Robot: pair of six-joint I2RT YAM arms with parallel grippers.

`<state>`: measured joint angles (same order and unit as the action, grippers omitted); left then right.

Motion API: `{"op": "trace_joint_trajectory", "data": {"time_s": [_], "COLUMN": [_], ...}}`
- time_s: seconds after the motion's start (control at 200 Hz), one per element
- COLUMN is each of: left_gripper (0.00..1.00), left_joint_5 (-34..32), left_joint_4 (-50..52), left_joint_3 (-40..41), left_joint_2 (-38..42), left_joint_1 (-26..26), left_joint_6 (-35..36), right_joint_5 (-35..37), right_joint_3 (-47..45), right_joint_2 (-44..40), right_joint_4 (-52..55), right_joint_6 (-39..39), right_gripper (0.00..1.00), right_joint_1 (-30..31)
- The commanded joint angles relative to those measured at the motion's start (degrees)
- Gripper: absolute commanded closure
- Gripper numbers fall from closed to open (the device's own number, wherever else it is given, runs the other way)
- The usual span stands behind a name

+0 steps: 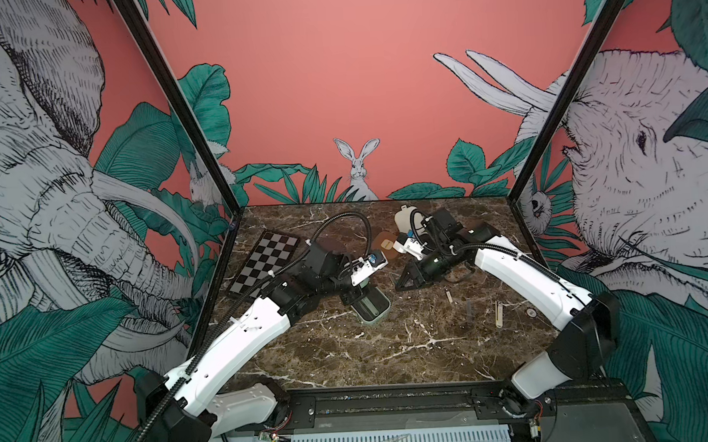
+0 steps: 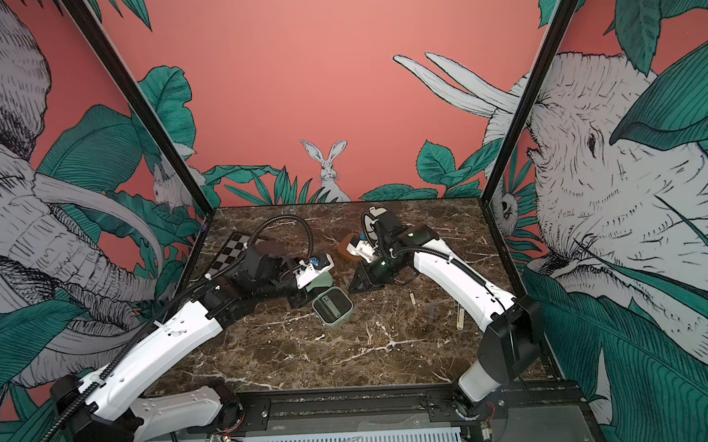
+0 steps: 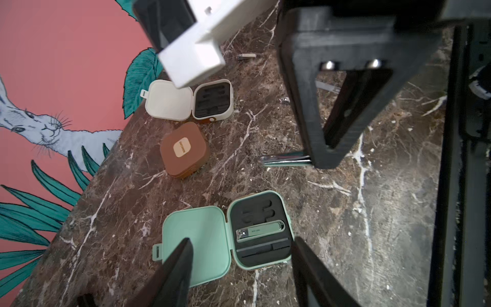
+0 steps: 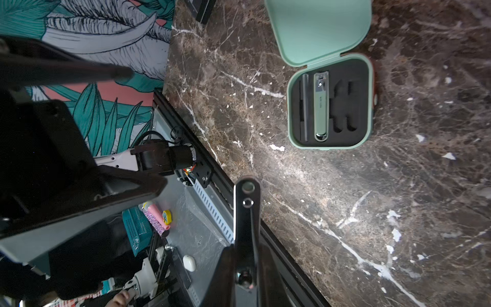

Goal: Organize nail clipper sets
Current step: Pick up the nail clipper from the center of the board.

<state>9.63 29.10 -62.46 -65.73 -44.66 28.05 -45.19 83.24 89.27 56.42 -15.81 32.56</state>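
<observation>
Marble table [image 1: 351,355]: left pincer [image 3: 240,240] stands wide by the partly hidden mint case [image 1: 373,311]; right pincer [image 3: 322,159] clamps a slim tool [image 3: 284,159].

Open mint case [image 1: 373,310] lies centrally; brown case [image 1: 387,245] behind it.

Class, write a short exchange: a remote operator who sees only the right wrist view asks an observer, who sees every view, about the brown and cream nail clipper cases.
Operator: I see only the mint green case, which is open. Is the brown one open too?
Observer: No. The brown case lies shut, label side up, close beside the cream case.
Operator: And the cream one?
Observer: The cream case lies open with its lid flat, and its black insert looks empty.
</observation>
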Motion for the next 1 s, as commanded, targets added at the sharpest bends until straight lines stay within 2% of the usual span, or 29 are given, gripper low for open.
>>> {"op": "trace_joint_trajectory", "data": {"time_s": [0.0, 0.28, 0.415, 0.665, 0.995], "left_gripper": [0.46, 0.46, 0.45, 0.40, 0.38], "left_joint_5": [-1.6, -3.1, -3.6, -3.4, -7.4], "left_joint_4": [1.6, 1.9, 5.0, 10.2, 9.3], "left_joint_3": [1.9, 4.4, 3.8, 6.3, 7.3], "left_joint_2": [4.0, 8.2, 7.8, 10.4, 11.4], "left_joint_1": [-1.9, -6.8, -9.3, -11.3, -12.5], "left_joint_6": [5.1, 8.7, 9.8, 11.0, 13.5], "right_joint_5": [-4.8, -10.7, -9.3, -9.7, -9.3], "right_joint_3": [0.0, 1.3, 4.2, 5.9, 8.5], "right_joint_2": [0.3, 3.2, 6.0, 7.5, 9.6], "right_joint_4": [2.3, 4.8, 9.3, 10.8, 13.7], "right_joint_6": [2.4, 4.7, 8.0, 8.9, 10.7], "right_gripper": [0.88, 0.88, 0.89, 0.89, 0.89], "right_joint_1": [0.0, 3.4, 6.6, 8.4, 12.6]}}
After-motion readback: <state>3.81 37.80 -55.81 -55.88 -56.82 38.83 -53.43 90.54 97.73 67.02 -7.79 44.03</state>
